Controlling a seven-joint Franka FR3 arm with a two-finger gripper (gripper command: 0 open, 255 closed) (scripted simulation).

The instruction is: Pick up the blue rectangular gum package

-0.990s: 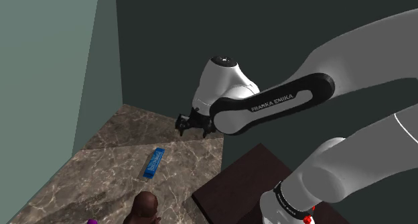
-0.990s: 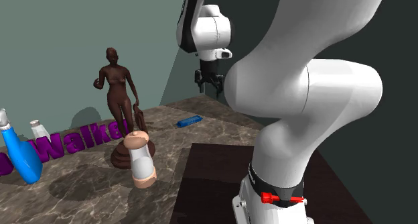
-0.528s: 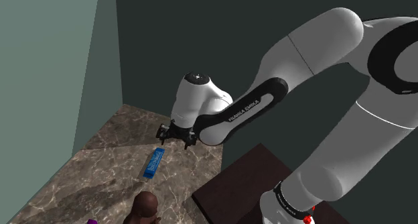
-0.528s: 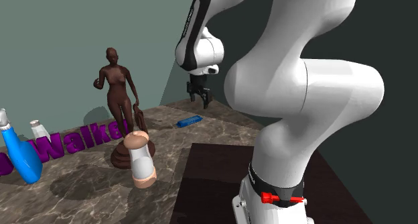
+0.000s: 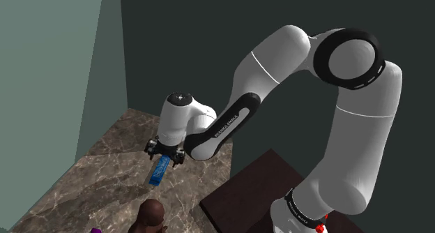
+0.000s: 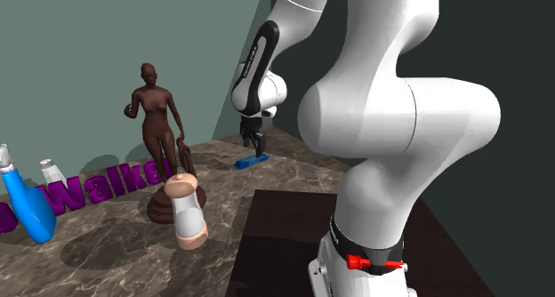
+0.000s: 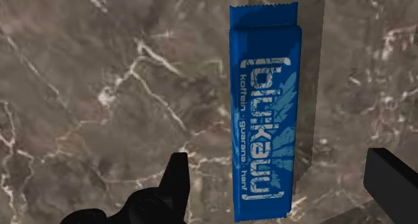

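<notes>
the all-black two-finger gripper [image 7: 283,166] hangs spread open, straddling without touching the slim blue rectangular gum package [image 7: 263,115], which lies flat on the brown veined marble counter [image 7: 80,88]. it looks light, thin, slick-wrapped; i'd pinch across its narrow width, near mid-length.

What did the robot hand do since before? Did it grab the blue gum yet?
The gripper came down and toward the shoulder view's left. Open, it now straddles the blue gum package without touching it, so nothing is grabbed yet. The package and the brown statue stayed put.
</notes>
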